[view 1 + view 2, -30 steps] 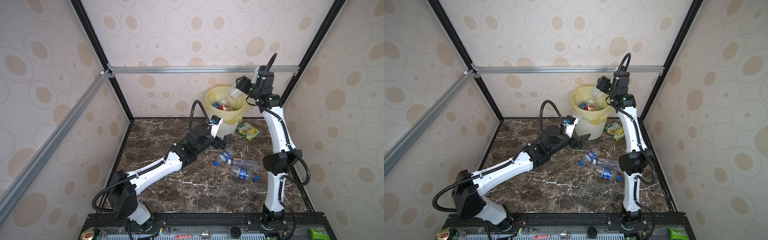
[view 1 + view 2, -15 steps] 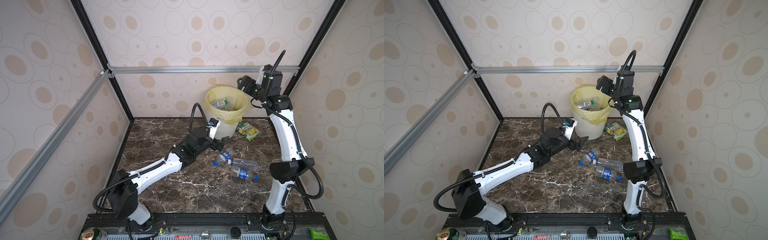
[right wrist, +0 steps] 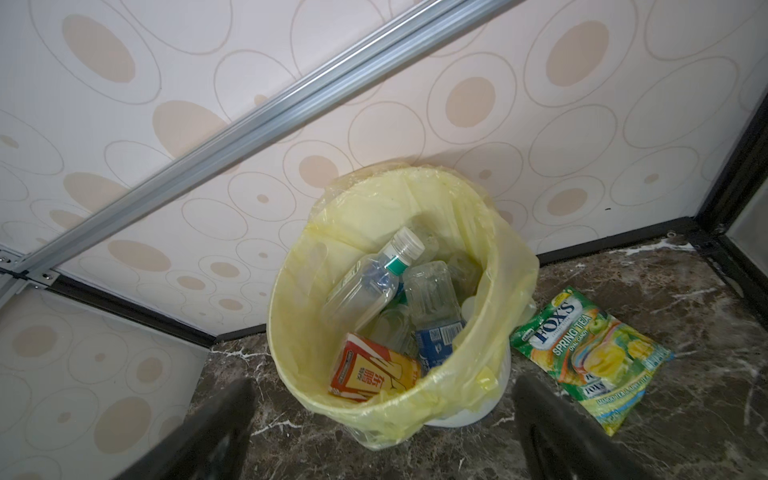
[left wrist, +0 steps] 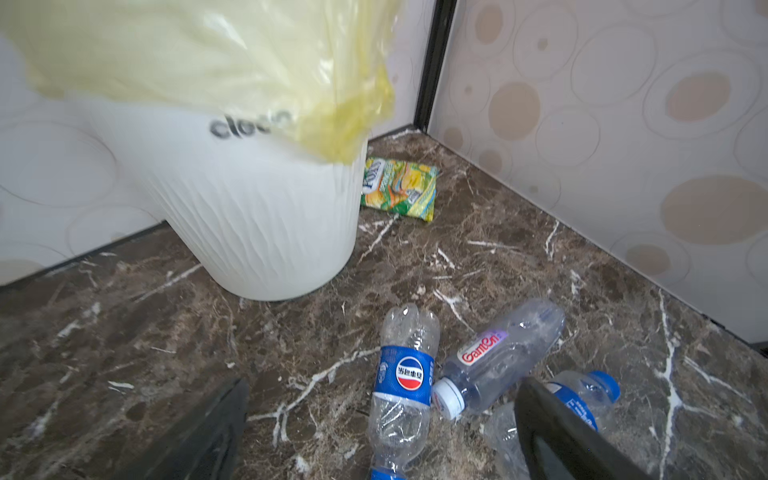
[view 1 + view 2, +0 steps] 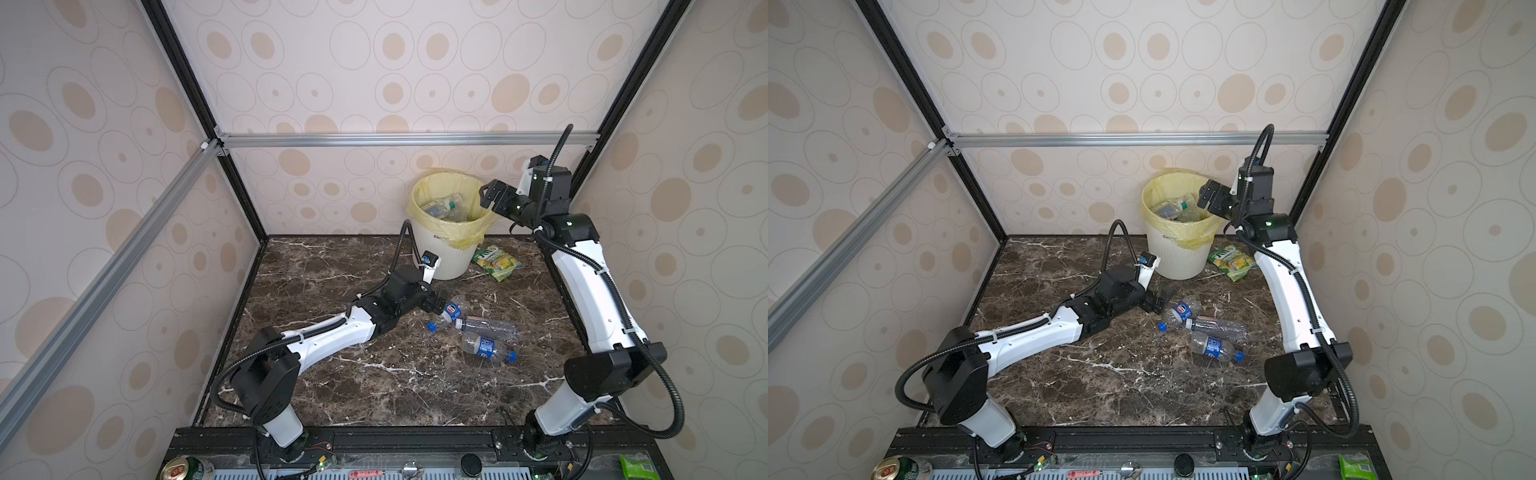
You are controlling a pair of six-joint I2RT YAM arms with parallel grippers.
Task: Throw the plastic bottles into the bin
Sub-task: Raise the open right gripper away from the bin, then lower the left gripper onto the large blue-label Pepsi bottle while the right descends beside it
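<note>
The job looks well along: several bottles [image 3: 374,286] already lie inside the bin [image 5: 442,259] at the back wall. Three more bottles [image 5: 490,328] are left on the floor, lying close together. The left gripper [image 5: 435,303] is still well above the table, coming down toward them, jaws spread and empty (probably the next pick). The right gripper [image 5: 490,198], near the bin's rim, is likewise released and holds nothing.

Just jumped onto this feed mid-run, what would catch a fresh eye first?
The white bin with its yellow liner stands at the back of the table, several bottles already inside, and the right pincer hangs open and empty near its rim. Three plastic bottles lie clustered mid-table with the left pincer open, still well above the table. A green-yellow snack packet lies by the bin's base.
</note>
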